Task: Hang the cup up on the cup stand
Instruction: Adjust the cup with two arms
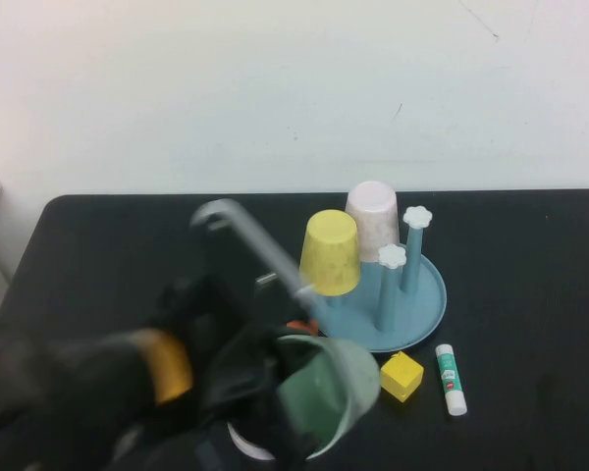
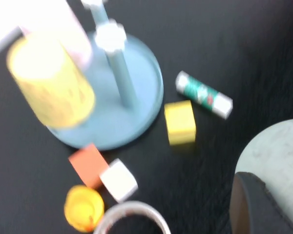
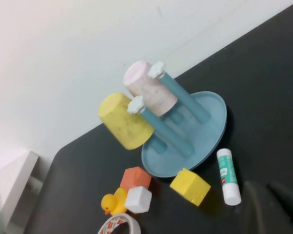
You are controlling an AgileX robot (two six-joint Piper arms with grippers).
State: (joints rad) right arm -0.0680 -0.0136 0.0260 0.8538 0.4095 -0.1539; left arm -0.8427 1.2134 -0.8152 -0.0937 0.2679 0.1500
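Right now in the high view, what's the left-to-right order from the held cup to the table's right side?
Left gripper holding the cup → yellow cube → glue stick. Cup stand sits behind them. Right gripper isn't in that view.

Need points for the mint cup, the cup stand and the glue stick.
mint cup [image 1: 324, 392]: high view, on its inner wall, held up by the left pincer.
cup stand [image 1: 427, 299]: high view, on bare tray near its right rim.
glue stick [image 1: 451, 378]: high view, on its label, mid-body.
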